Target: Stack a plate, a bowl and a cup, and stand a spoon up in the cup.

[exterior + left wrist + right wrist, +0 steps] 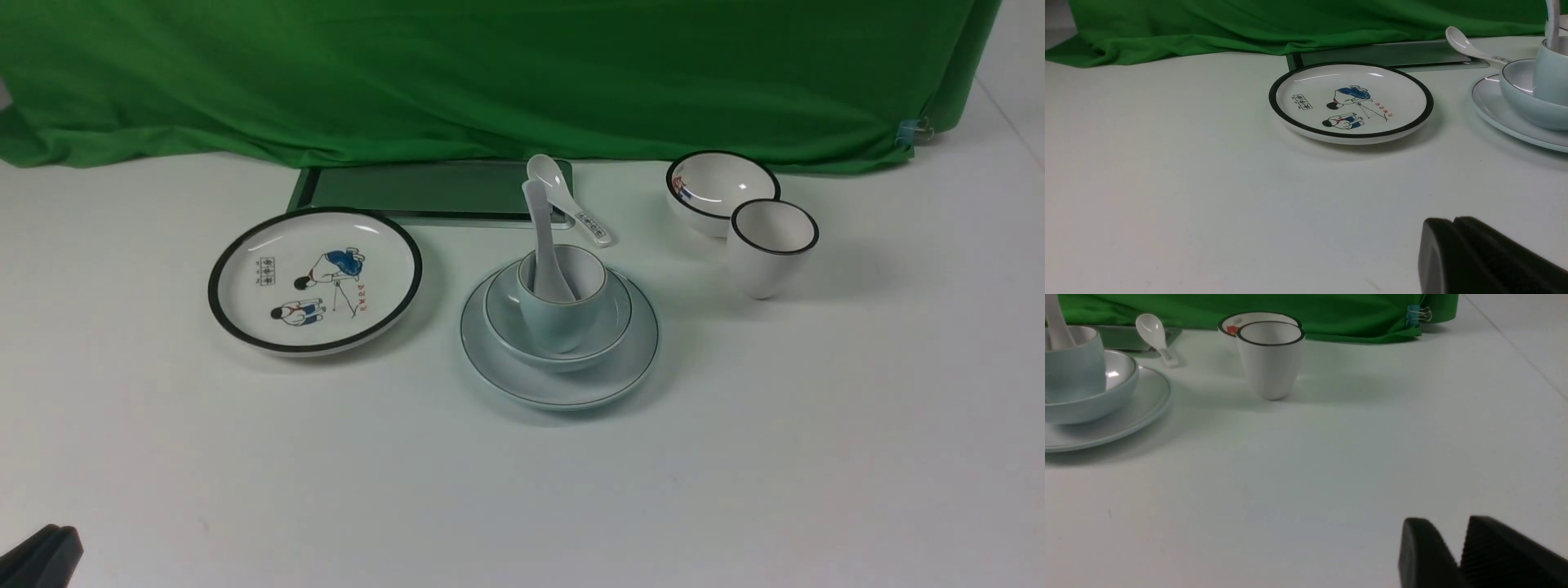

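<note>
The plate lies mid-desk, bowl on it, cup in the bowl, spoon standing in the cup. Left gripper is closed and empty; right gripper is narrowly parted, empty, near the desk's front.

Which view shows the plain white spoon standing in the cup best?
The front view: the spoon's whole handle shows, leaning inside the cup, bowl end down. The left wrist view catches only a strip of its handle at the frame edge; the right wrist view shows just part of the handle above the cup rim.
</note>
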`<state>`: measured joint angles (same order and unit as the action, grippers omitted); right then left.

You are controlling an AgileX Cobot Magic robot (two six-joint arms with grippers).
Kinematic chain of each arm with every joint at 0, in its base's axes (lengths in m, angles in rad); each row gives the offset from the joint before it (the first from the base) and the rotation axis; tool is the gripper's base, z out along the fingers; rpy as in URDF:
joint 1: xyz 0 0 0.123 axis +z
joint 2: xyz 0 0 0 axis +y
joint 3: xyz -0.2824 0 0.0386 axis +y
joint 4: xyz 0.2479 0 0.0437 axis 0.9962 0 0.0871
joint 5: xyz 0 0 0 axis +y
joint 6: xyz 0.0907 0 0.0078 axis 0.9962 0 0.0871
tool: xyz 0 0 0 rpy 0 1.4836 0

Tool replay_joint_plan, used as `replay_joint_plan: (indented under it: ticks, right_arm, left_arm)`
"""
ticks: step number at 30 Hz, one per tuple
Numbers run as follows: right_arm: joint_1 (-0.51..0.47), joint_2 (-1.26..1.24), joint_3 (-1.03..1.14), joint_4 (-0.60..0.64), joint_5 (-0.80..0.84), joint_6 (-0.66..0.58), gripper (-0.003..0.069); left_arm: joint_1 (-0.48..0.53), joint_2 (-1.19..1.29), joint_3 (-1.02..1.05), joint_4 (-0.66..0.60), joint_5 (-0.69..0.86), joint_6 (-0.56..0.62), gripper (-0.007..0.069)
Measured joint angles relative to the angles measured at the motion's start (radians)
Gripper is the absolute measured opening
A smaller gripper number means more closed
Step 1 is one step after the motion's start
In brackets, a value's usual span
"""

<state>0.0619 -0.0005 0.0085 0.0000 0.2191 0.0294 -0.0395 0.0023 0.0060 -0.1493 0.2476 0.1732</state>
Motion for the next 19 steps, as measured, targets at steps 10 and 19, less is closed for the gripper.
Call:
replay_joint_plan:
  ticks: [10, 19]
  right_arm:
    - [0.0, 0.0, 0.0, 0.0, 0.0, -0.001, 0.0221]
    - [0.0, 0.0, 0.0, 0.0, 0.0, -0.001, 0.0237]
  left_arm:
    - [0.0, 0.0, 0.0, 0.0, 0.0, 0.0, -0.0031]
    - [0.0, 0.0, 0.0, 0.0, 0.0, 0.0, -0.0031]
